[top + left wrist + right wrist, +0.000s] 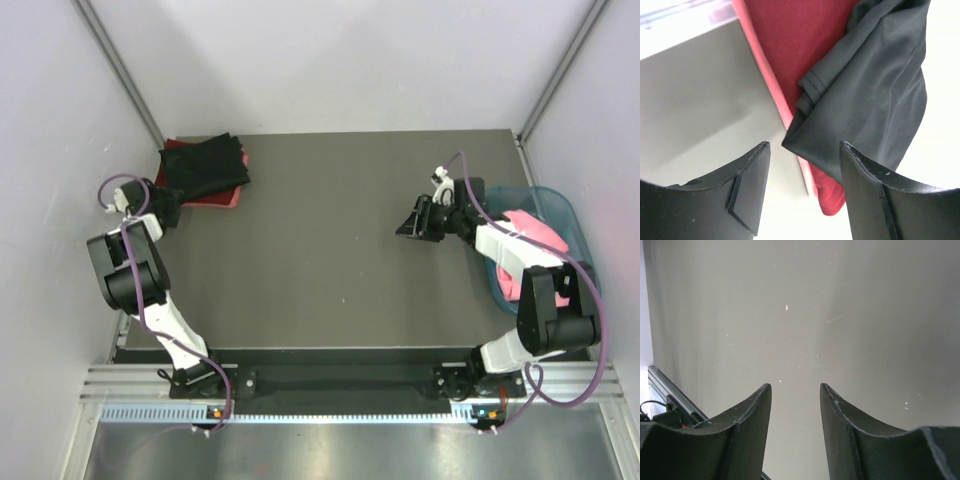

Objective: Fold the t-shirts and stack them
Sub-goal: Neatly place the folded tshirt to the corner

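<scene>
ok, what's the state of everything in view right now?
black t-shirt: folded, on top of the dark red one
dark red t-shirt: folded, under the black one
basket: upright, on the right
pink t-shirt: crumpled, in the basket
left gripper: open, empty, by the black t-shirt
right gripper: open, empty, over the table

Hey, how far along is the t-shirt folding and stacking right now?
Done: a black t-shirt lies folded atop a dark red one and a pink one at the far left corner. In hand: nothing, both sets of jaws stand open and empty. Left: at least one pink t-shirt waits in the teal basket.
</scene>
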